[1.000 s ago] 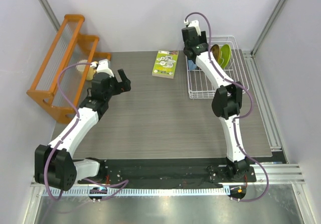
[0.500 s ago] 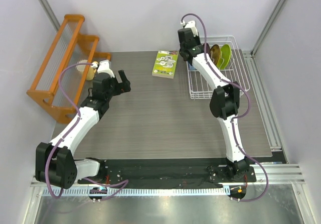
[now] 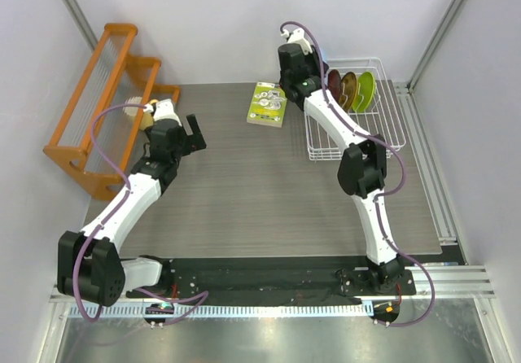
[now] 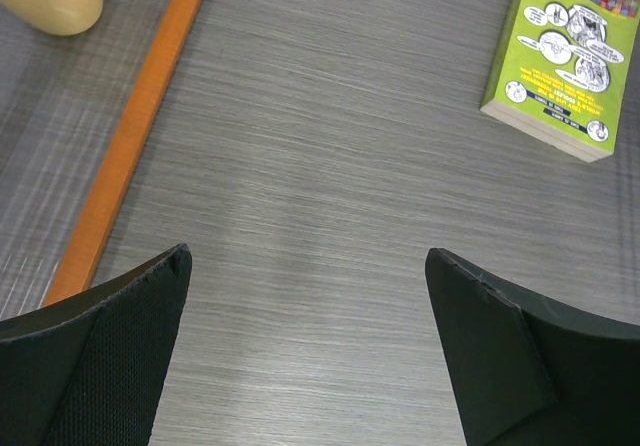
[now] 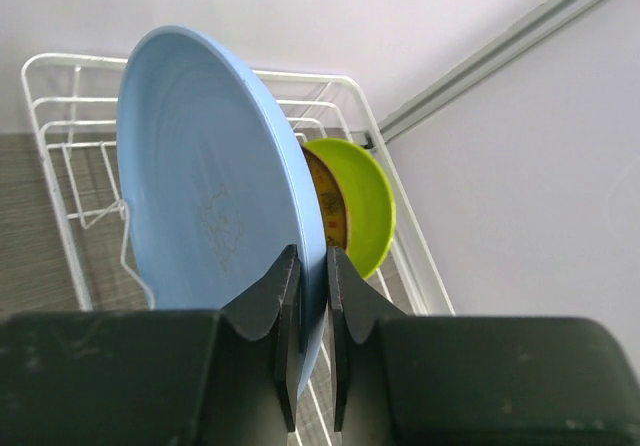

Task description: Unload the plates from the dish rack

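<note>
In the right wrist view my right gripper (image 5: pixel 312 258) is shut on the lower rim of the large light-blue plate (image 5: pixel 210 196), which stands on edge above the white wire dish rack (image 5: pixel 60 66). Behind it the brown plate (image 5: pixel 326 201) and the lime-green plate (image 5: pixel 366 206) stand in the rack. From above, the right gripper (image 3: pixel 307 86) is at the rack's (image 3: pixel 396 119) left end, next to the dark-red plate (image 3: pixel 334 86), the brown plate (image 3: pixel 348 90) and the green plate (image 3: pixel 365 90). My left gripper (image 3: pixel 194 127) (image 4: pixel 305 256) hangs open over bare table.
A green-and-white booklet (image 3: pixel 269 103) (image 4: pixel 560 61) lies just left of the dish rack. An orange wooden rack (image 3: pixel 98 94) (image 4: pixel 130 136) stands along the left side with a cream object (image 3: pixel 146 119) beside it. A metal rail (image 3: pixel 431 159) runs along the right edge.
The right gripper has shut on the light-blue plate's rim and moved up with it, uncovering the dark-red plate. The left arm has shifted slightly left.
</note>
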Controlling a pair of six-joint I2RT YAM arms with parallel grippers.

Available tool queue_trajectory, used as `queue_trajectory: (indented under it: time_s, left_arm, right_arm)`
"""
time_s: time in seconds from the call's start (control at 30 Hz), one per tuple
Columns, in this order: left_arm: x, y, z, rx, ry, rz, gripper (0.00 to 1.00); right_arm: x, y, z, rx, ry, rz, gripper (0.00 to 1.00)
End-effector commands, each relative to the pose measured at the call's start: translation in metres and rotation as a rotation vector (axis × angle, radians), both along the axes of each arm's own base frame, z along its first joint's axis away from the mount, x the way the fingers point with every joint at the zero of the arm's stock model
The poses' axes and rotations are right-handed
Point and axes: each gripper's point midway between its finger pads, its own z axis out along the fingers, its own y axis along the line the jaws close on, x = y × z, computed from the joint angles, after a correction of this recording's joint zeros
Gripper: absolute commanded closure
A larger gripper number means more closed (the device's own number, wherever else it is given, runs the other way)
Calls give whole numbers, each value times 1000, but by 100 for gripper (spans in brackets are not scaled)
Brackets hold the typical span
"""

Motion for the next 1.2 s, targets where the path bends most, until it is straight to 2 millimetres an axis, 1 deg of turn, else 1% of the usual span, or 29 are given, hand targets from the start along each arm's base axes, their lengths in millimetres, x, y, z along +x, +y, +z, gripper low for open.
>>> queue_trajectory:
  time_s: [0.0,0.03,0.1,0.27,0.37,0.4,0.43,0.47,0.5,0.53,0.57,0.6,0.63,0.67,0.7,0.73,0.77,0.8,0.83,0.87,0.9,0.93,0.97,1.0,1.03,1.07,1.1,1.13,1.17]
  left_arm:
    - [1,5,21,-30,-54,47,0]
    - [1,0,22,-41,-55,28,0]
    - [2,-2,25,-58,-57,23,0]
    - [1,-11,28,-83,-63,-19,1]
    - [1,-15,28,-102,-65,-40,0]
    - [1,-17,27,-105,-64,-47,0]
    - [2,-20,27,-115,-72,-59,0]
    - [2,-21,27,-120,-75,-67,1]
    - [1,-27,25,-132,-71,-97,1]
    - [3,-31,27,-143,-83,-116,2]
    - [3,-35,21,-150,-67,-136,4]
    - [5,-46,27,-180,-92,-185,5]
    - [6,-50,26,-205,-91,-196,5]
    - [7,-55,22,-223,-82,-211,5]
    - [7,-67,26,-260,-98,-270,6]
    - [7,-73,26,-278,-100,-296,7]
    - [7,-78,20,-311,-86,-304,7]
    - [10,-82,24,-332,-111,-318,7]
    - [9,-89,25,-359,-112,-353,9]
    - [8,-94,20,-387,-106,-369,11]
    - [12,-99,20,-412,-124,-386,12]
    - [11,-105,18,-439,-119,-411,13]
    - [10,-108,14,-461,-108,-418,13]
    - [12,-113,16,-507,-125,-426,13]
    - [12,-117,17,-533,-137,-443,13]
    - [9,-120,15,-558,-138,-458,13]
    - [11,-123,18,-592,-156,-464,13]
    - [11,-125,17,-604,-153,-471,14]
    - [11,-127,18,-612,-152,-479,14]
  right_arm:
    - [-34,-10,109,86,-231,-27,99]
    - [-39,-12,118,92,-244,-25,99]
    - [-43,-12,122,90,-248,-23,99]
    - [-60,-15,140,100,-273,-22,99]
    - [-68,-13,144,104,-275,-10,99]
    - [-74,-16,152,114,-288,-9,99]
    - [-78,-15,155,118,-293,-6,99]
    - [-81,-14,152,117,-284,-1,99]
    - [-91,-15,162,159,-312,9,99]
    - [-91,-9,159,182,-295,58,99]
    - [-96,-2,150,200,-253,92,99]
    - [-105,0,158,277,-277,128,99]
    - [-107,8,145,305,-245,164,99]
    - [-114,14,139,324,-222,194,99]
    - [-123,16,143,394,-240,212,99]
    - [-128,20,129,411,-205,227,99]
    - [-133,32,121,436,-164,291,99]
    - [-137,38,115,486,-155,312,99]
    - [-147,42,107,548,-143,333,99]
    - [-152,57,100,605,-109,397,99]
    - [-158,65,95,644,-88,434,99]
    - [-162,71,79,693,-63,435,99]
    - [-169,78,79,730,-48,472,99]
    - [-173,82,74,750,-33,482,99]
    - [-177,87,59,773,-4,480,99]
    - [-180,90,57,783,1,491,99]
    - [-184,95,53,793,16,501,99]
    - [-187,96,40,790,41,495,99]
    - [-189,97,40,807,32,500,99]
